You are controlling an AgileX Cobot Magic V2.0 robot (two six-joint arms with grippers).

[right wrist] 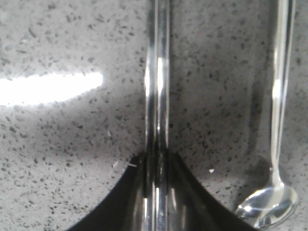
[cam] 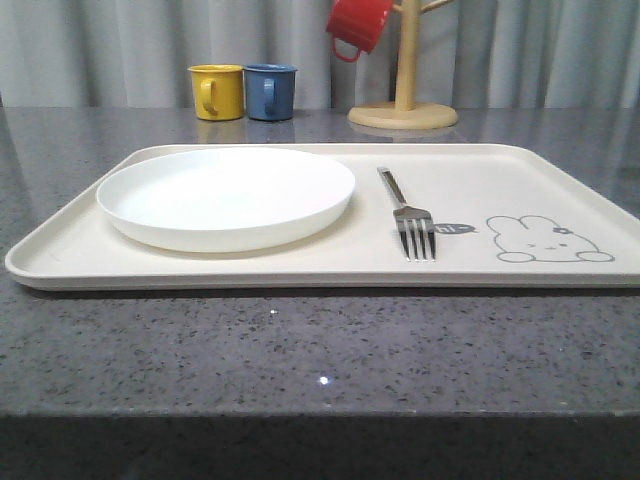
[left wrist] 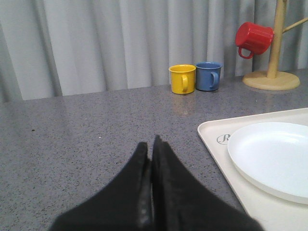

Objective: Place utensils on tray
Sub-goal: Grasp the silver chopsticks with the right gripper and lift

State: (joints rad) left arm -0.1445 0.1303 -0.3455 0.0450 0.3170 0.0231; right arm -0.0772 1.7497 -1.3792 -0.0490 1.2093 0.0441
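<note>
The cream tray (cam: 300,268) lies across the grey table, with the white plate (cam: 226,196) on its left half and the silver fork (cam: 408,215) beside the rabbit drawing. In the left wrist view my left gripper (left wrist: 150,144) is shut and empty above bare countertop, left of the tray's corner (left wrist: 211,132) and the plate (left wrist: 274,156). In the right wrist view my right gripper (right wrist: 156,156) is shut on the pair of silver chopsticks (right wrist: 157,72), which run straight out from the jaws just over the countertop. The silver spoon (right wrist: 279,120) lies on the table beside them, bowl near the gripper.
A yellow mug (cam: 217,91) and a blue mug (cam: 270,91) stand behind the tray. A red mug (cam: 356,24) hangs on a wooden mug tree (cam: 404,100) at the back right. Grey curtains close off the rear.
</note>
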